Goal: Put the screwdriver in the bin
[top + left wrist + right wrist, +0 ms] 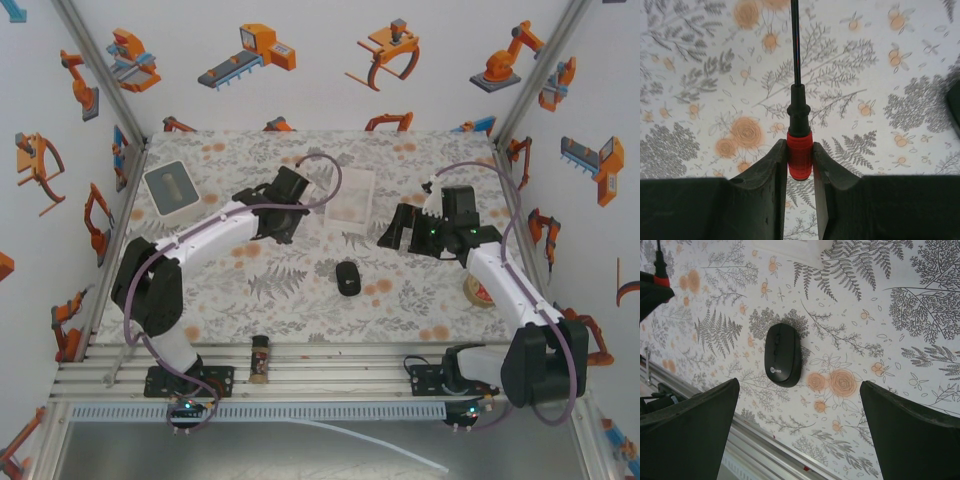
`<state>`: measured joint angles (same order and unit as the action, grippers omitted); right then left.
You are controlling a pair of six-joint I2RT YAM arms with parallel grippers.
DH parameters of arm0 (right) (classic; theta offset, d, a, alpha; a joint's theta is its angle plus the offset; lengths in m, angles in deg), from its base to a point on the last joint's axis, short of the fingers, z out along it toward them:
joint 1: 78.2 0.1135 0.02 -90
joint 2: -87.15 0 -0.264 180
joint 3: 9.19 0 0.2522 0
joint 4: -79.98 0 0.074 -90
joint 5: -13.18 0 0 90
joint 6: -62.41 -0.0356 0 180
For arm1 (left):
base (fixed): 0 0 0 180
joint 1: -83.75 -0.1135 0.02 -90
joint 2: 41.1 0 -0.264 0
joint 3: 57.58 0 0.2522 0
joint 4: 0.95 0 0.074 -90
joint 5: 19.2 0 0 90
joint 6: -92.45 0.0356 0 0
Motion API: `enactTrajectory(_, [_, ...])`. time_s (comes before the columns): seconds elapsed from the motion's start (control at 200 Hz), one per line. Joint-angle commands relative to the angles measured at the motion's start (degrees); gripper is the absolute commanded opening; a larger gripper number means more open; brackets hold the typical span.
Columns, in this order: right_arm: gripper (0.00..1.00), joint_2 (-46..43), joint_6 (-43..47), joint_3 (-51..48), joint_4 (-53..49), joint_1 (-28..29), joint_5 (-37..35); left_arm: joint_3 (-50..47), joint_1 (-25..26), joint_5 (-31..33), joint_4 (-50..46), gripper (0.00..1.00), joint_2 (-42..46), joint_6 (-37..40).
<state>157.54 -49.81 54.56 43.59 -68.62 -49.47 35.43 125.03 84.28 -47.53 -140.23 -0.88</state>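
The left gripper [800, 145] pinches the screwdriver [800, 162] by its bumpy red handle. The right gripper [800, 390] is spread wide. The bin [350, 195] looks plastic, maybe.

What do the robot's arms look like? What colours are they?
The left arm and the right arm have white tube-like links joined by chunky black joints. A thin purple cable loops along each one. The left gripper and the right gripper are black, each with two thick, wedge-shaped fingers. Small green lights glow at the bases.
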Motion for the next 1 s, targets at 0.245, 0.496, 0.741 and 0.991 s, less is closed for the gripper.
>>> enactTrajectory(0.245, [0.99,0.07,0.44,-2.1,1.01,1.0,-1.46,14.26,1.13,-3.61,-3.52,0.2,-7.88,1.8])
enactTrajectory(0.496, [0.98,-1.92,-1.74,-3.65,3.83,2.68,-8.08,23.17,3.06,-5.1,-4.83,0.2,-13.84,1.89])
enactTrajectory(0.741, [0.98,-3.94,-4.5,-5.45,9.29,2.72,-11.57,31.72,4.51,-5.96,-6.93,0.21,-20.24,2.2])
enactTrajectory(0.991, [0.98,-5.18,-4.33,-5.42,7.75,2.72,-11.96,38.0,5.63,-6.19,-7.17,0.21,-25.87,3.29])
